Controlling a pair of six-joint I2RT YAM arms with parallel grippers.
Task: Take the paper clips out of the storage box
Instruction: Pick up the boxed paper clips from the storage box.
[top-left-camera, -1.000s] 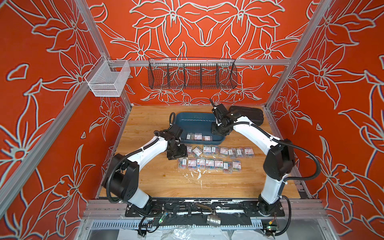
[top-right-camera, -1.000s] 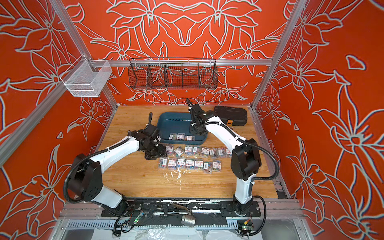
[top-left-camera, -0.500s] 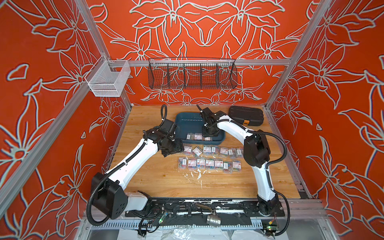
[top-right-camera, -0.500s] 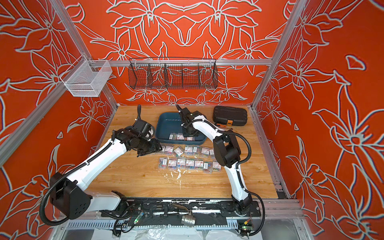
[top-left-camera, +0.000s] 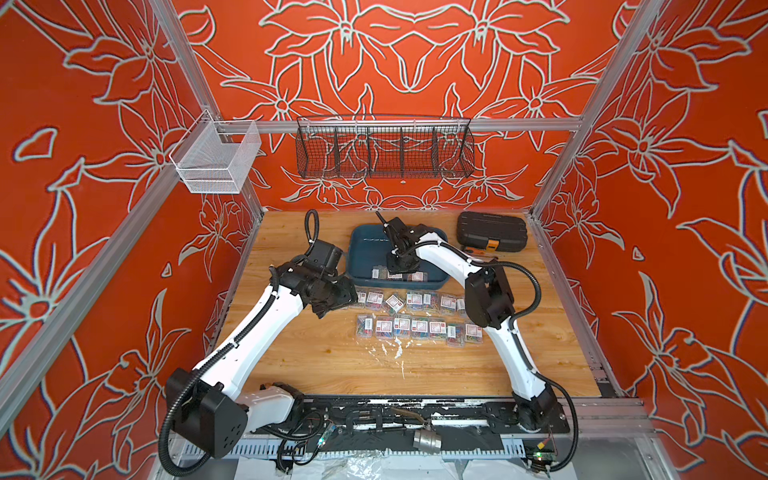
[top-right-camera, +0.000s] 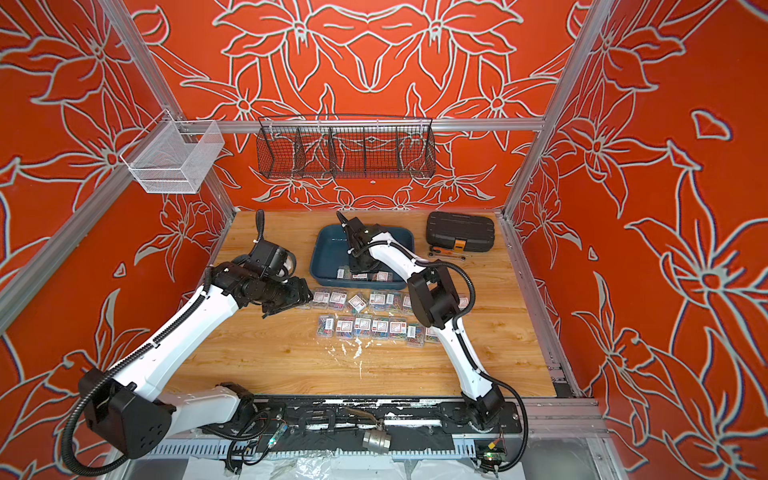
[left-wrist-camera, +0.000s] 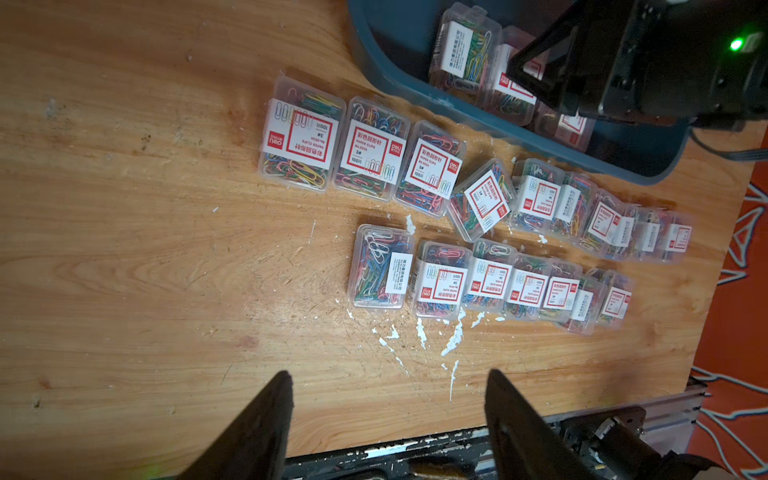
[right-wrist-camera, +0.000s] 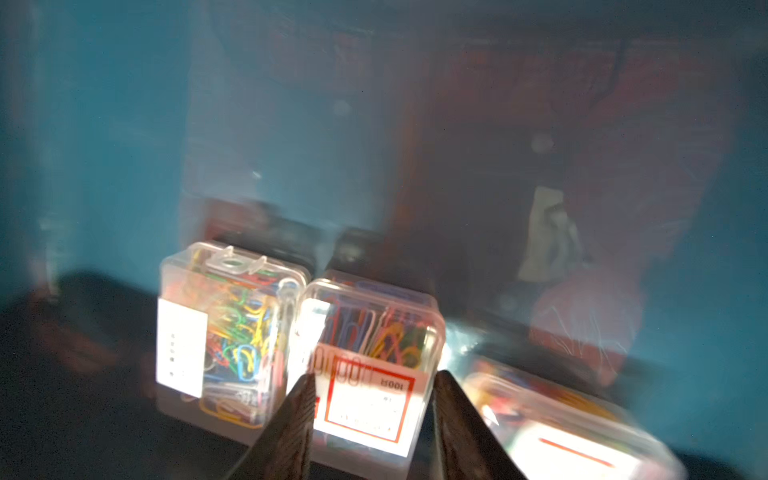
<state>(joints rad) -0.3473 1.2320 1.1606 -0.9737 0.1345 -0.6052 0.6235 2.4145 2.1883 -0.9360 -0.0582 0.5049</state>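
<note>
The teal storage box (top-left-camera: 365, 249) (top-right-camera: 328, 253) sits at the back middle of the table. Three clear boxes of paper clips (top-left-camera: 395, 275) (left-wrist-camera: 465, 54) lie along its near wall. Several more paper clips boxes (top-left-camera: 415, 301) (left-wrist-camera: 374, 153) lie in two rows on the wood in front of it. My right gripper (top-left-camera: 397, 268) (right-wrist-camera: 376, 374) is down in the storage box, its fingers (right-wrist-camera: 453, 399) at the two sides of the middle box (right-wrist-camera: 370, 353). Blur hides whether they press on it. Left of the rows, my left gripper (top-left-camera: 336, 301) (left-wrist-camera: 388, 374) hangs open and empty.
A black ribbed case (top-left-camera: 492, 237) with an orange latch lies at the back right, a small tool (top-right-camera: 446, 251) in front of it. A black wire basket (top-left-camera: 384, 151) and a white mesh basket (top-left-camera: 216, 162) hang on the walls. White flecks (top-left-camera: 390, 353) mark the wood.
My right gripper has swung from the right end of the storage box to its near wall, down over the boxes. The left gripper has drawn back a little, leftward from the rows.
</note>
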